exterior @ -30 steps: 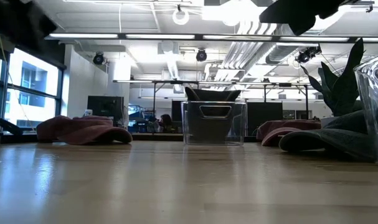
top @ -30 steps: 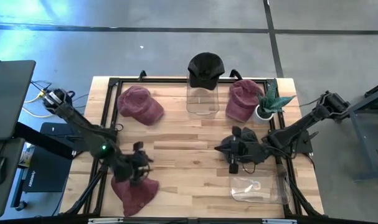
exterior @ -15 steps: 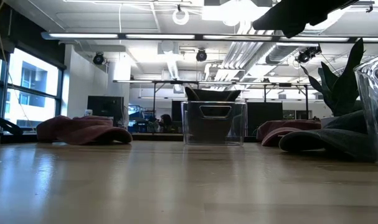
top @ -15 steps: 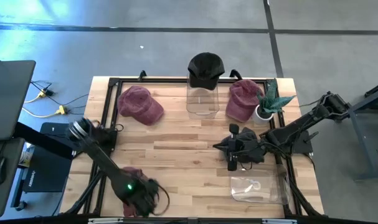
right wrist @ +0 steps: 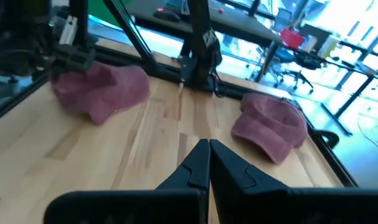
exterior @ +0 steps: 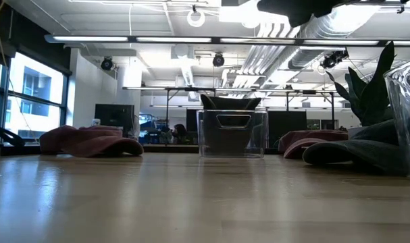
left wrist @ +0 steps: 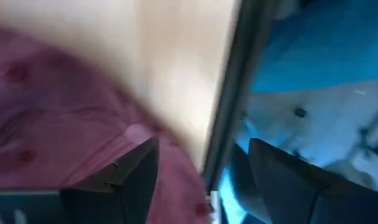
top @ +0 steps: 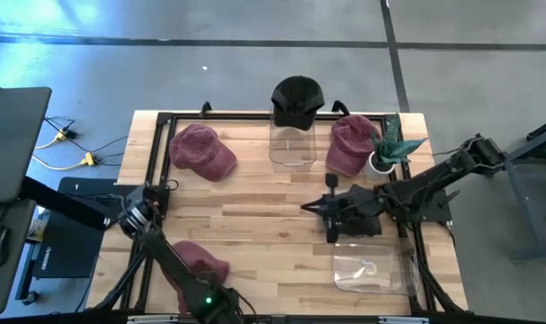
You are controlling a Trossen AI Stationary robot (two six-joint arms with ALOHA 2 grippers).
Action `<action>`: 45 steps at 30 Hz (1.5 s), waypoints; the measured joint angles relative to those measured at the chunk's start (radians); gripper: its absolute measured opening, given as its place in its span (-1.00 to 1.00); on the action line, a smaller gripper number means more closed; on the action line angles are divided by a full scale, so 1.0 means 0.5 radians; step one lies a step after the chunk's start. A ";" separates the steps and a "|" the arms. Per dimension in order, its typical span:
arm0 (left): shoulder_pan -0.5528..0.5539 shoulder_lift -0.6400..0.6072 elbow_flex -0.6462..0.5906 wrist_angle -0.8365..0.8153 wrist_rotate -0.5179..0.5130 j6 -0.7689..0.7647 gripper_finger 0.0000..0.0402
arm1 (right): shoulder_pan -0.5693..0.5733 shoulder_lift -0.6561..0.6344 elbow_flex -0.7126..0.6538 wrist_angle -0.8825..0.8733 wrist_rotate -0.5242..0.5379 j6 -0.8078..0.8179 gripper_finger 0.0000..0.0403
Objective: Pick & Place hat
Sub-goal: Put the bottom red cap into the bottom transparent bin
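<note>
Fingers of the left gripper (left wrist: 201, 180) stand apart, empty; the maroon cap (top: 198, 266) lies just beside them, probably released. Right gripper (right wrist: 208, 163) is closed, waiting mid-table.

No text or label can be read.

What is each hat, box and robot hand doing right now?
black hat: sitting on top of the clear box at the far edge.
near maroon hat: lying on the table, let go.
far left maroon hat: lying flat.
far right maroon hat: lying beside the plant.
near clear box: empty, on the table.
left gripper: open, over the table's near edge.
right gripper: shut, holding nothing.
</note>
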 joint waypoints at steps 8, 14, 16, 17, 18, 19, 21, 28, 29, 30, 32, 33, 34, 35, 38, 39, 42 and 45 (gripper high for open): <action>-0.173 0.120 0.031 -0.123 -0.025 -0.082 0.27 | -0.038 0.000 0.000 -0.010 -0.076 -0.011 -0.96; -0.221 0.125 0.015 -0.500 -0.226 -0.180 0.14 | -0.017 0.000 0.000 -0.028 -0.074 0.077 -0.99; -0.219 0.125 0.014 -0.637 -0.299 -0.231 0.03 | -0.002 0.000 0.000 -0.032 -0.072 0.083 -0.99; -0.218 0.125 0.013 -0.694 -0.326 -0.244 -0.03 | 0.009 0.000 0.000 -0.035 -0.072 0.083 -0.99; -0.219 0.125 0.004 -0.721 -0.340 -0.248 -0.11 | 0.019 0.000 0.000 -0.039 -0.069 0.083 -0.99; -0.220 0.125 -0.015 -0.719 -0.349 -0.255 -0.18 | 0.031 0.000 0.000 -0.043 -0.069 0.083 -0.98; -0.221 0.125 -0.060 -0.708 -0.357 -0.271 -0.34 | 0.057 0.000 0.000 -0.045 -0.066 0.084 -0.96; -0.222 0.125 -0.222 -0.759 -0.387 -0.277 -0.93 | 0.168 -0.010 0.000 -0.102 0.034 0.079 -0.98; -0.222 0.125 -0.231 -0.800 -0.405 -0.285 -0.96 | 0.185 -0.011 0.000 -0.102 0.058 0.076 -0.99; -0.222 0.125 -0.233 -0.848 -0.437 -0.313 -0.96 | 0.199 -0.011 0.000 -0.103 0.080 0.075 -0.99; -0.218 0.113 -0.232 -0.858 -0.507 -0.373 -0.96 | 0.222 -0.011 0.000 -0.102 0.115 0.076 -0.99; -0.218 0.094 -0.232 -0.845 -0.548 -0.407 -0.97 | 0.233 -0.011 0.000 -0.102 0.137 0.076 -0.98; -0.218 0.063 -0.223 -0.849 -0.609 -0.464 -0.98 | 0.241 -0.011 0.000 -0.102 0.152 0.076 -0.98; -0.219 0.028 -0.195 -0.861 -0.676 -0.518 -0.99 | 0.246 -0.011 0.000 -0.102 0.162 0.076 -0.97; -0.219 -0.089 -0.105 -0.858 -0.853 -0.612 -0.99 | 0.253 -0.011 0.000 -0.102 0.166 0.081 -0.95; -0.219 -0.122 -0.061 -0.857 -0.936 -0.642 -0.99 | 0.253 -0.011 0.000 -0.101 0.166 0.084 -0.95; -0.219 -0.251 0.084 -0.858 -1.159 -0.684 -0.99 | 0.253 -0.011 0.000 -0.101 0.130 0.123 -0.97; -0.219 -0.356 0.280 -0.858 -1.395 -0.692 -1.00 | 0.253 -0.011 0.000 -0.102 0.122 0.129 -0.99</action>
